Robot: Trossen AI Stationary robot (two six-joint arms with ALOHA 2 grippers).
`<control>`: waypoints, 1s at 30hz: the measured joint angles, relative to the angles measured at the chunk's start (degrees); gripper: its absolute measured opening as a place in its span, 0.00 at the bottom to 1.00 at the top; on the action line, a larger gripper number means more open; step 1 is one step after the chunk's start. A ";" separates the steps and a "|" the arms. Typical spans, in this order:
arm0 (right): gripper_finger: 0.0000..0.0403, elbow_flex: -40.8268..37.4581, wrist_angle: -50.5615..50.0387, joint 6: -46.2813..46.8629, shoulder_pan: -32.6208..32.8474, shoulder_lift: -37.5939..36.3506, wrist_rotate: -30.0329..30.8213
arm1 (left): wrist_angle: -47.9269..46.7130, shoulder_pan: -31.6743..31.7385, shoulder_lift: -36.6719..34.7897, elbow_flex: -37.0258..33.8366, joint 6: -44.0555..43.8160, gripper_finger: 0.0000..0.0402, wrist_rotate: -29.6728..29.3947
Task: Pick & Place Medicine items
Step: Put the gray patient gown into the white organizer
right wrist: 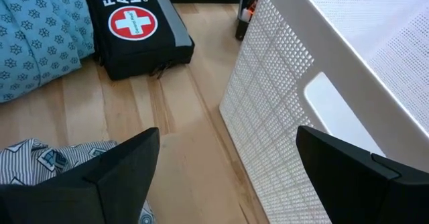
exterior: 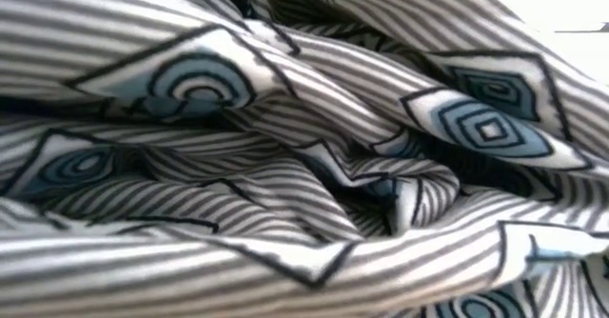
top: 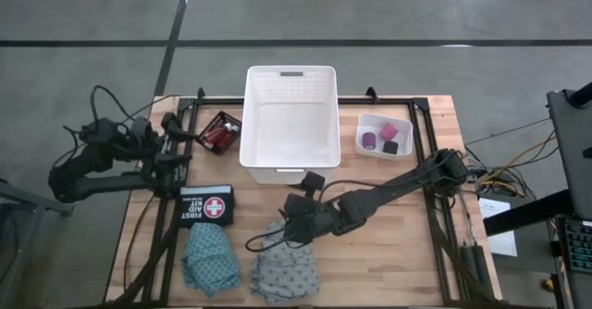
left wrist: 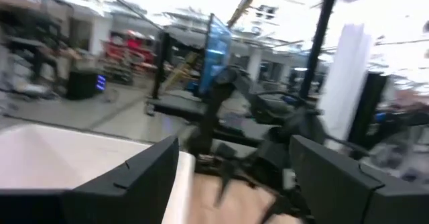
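Red bottles with white caps lie in a small black tray (top: 220,131) left of the white bin (top: 289,115). Purple, pink and black rolls sit in a small white tray (top: 384,135) to the bin's right. A teal cloth (top: 209,258) and a grey striped cloth (top: 285,270) lie crumpled on the table near its front edge. My right gripper (right wrist: 228,177) is open, over bare wood between the grey cloth (right wrist: 40,163) and the bin's near wall (right wrist: 301,83). My left gripper (left wrist: 234,177) stands open at the table's left, raised, beside the black tray.
A black first aid kit pouch (top: 206,203) lies on the table left of my right gripper, just beyond the teal cloth. The grey cloth (exterior: 304,147) fills the low view. Black frame rails run along the table's sides. Bare wood lies at the right front.
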 joint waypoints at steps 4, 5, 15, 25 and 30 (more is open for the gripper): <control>0.86 0.00 1.25 -0.09 0.00 -1.21 0.00 | -1.38 0.00 0.07 -0.11 -5.54 0.72 1.29; 0.86 0.00 1.25 -0.09 0.00 -1.69 -0.02 | -1.93 0.00 0.21 -0.14 -6.34 0.72 1.28; 0.86 0.02 1.83 -1.62 0.11 -3.60 -0.04 | -5.94 0.00 0.72 -0.24 -7.19 0.72 1.29; 0.86 0.02 1.80 -3.01 0.11 -3.54 -0.04 | -5.88 0.00 0.76 -0.24 -7.16 0.72 1.28; 0.86 0.02 1.79 -3.01 0.13 -3.54 -0.07 | -5.88 0.00 0.76 -0.24 -7.14 0.72 1.28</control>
